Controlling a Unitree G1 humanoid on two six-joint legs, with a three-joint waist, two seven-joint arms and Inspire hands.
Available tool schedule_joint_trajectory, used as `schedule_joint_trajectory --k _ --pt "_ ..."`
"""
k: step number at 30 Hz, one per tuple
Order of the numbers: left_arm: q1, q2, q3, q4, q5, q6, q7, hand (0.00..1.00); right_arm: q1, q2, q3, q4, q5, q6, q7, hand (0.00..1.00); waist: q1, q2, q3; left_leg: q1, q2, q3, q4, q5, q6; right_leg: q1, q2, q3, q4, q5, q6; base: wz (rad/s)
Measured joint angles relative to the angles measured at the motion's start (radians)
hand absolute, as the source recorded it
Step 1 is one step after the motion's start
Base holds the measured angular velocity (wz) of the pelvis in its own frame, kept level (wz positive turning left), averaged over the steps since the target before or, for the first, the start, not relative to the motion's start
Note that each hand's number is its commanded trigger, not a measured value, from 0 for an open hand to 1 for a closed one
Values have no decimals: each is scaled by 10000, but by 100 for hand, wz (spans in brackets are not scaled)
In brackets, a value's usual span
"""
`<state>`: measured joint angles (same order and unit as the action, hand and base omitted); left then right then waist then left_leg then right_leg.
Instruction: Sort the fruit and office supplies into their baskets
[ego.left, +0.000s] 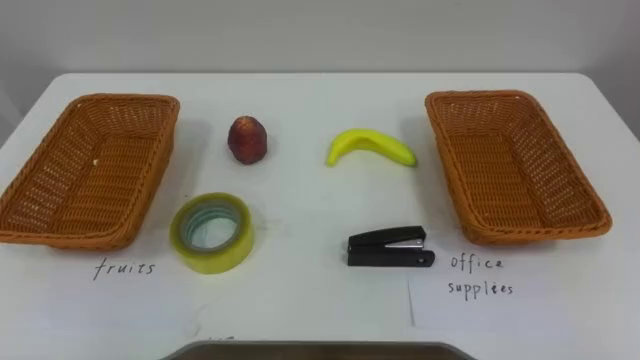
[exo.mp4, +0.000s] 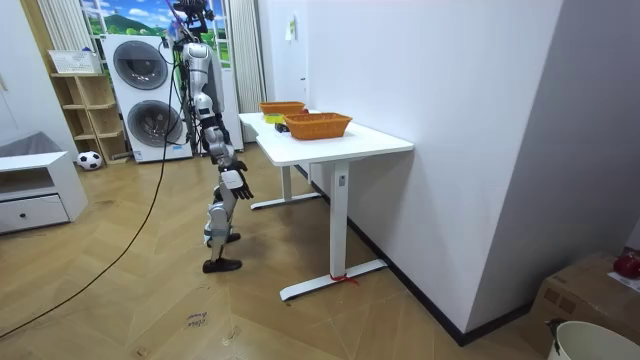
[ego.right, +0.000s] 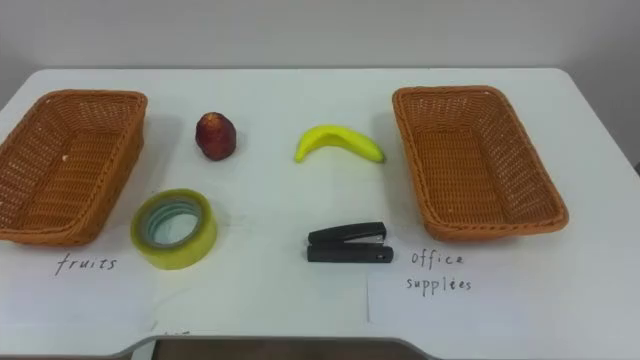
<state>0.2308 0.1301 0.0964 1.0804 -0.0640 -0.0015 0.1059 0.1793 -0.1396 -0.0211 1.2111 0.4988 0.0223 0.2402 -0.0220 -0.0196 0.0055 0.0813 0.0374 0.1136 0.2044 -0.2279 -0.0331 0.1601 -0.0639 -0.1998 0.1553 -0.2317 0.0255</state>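
Observation:
Two empty wicker baskets sit on the white table (ego.left: 320, 310), the left basket (ego.left: 130, 98) and the right basket (ego.left: 480, 95), each with a handwritten label in front of it. Between them lie a red apple (ego.left: 247, 138) and a yellow banana (ego.left: 370, 146) at the back. A roll of yellowish tape (ego.left: 236, 246) and a black stapler (ego.left: 390, 245) lie nearer me. In the room view I stand at the table's long side, and my right hand (exo.mp4: 233, 182) hangs low beside my body, apart from everything on the table.
The table (exo.mp4: 340, 140) stands against a white wall. Behind me are stacked washing machines (exo.mp4: 140, 70), a wooden shelf (exo.mp4: 85, 110), a ball (exo.mp4: 89, 159) and a low white cabinet (exo.mp4: 35, 190). Wooden floor lies open around the table.

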Motion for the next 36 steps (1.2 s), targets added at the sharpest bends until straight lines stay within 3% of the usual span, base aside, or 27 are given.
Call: schedule_joint_trajectory --k 10,18,24,27,30,36 --pt "-89 -32 79 0 819 -70 198 0 -25 3 -21 116 -195 -10 0 0 -10 -31 42 37 21 174 -37 -1 0 -21 3 54 -13 3 1 -1" --pt "-29 -59 79 2 981 6 307 0 3 13 -230 194 -161 17 -237 0 -49 12 26 24 33 185 -68 -4 3 -20 19 32 -28 4 3 0" --pt "184 -39 252 2 1079 198 442 0 310 6 -804 233 533 55 -674 0 -132 -18 -5 190 31 213 -141 -2 3 32 23 84 -18 4 3 -3" --pt "185 -26 951 1 1159 233 558 0 510 -12 -1538 341 954 136 -988 0 -280 -97 -1 246 31 269 -149 -2 3 31 16 146 -6 4 4 -7" --pt "151 6 1169 -6 1143 232 673 0 777 -40 -2017 254 1320 150 -1172 0 -328 -155 -2 273 42 399 -149 -3 3 4 15 278 12 4 4 -13" --pt "215 224 1170 3 956 220 883 0 1004 -251 -2980 -209 2089 227 -2083 0 -709 -308 3 512 76 730 -280 -9 12 -10 34 620 163 9 16 -17"
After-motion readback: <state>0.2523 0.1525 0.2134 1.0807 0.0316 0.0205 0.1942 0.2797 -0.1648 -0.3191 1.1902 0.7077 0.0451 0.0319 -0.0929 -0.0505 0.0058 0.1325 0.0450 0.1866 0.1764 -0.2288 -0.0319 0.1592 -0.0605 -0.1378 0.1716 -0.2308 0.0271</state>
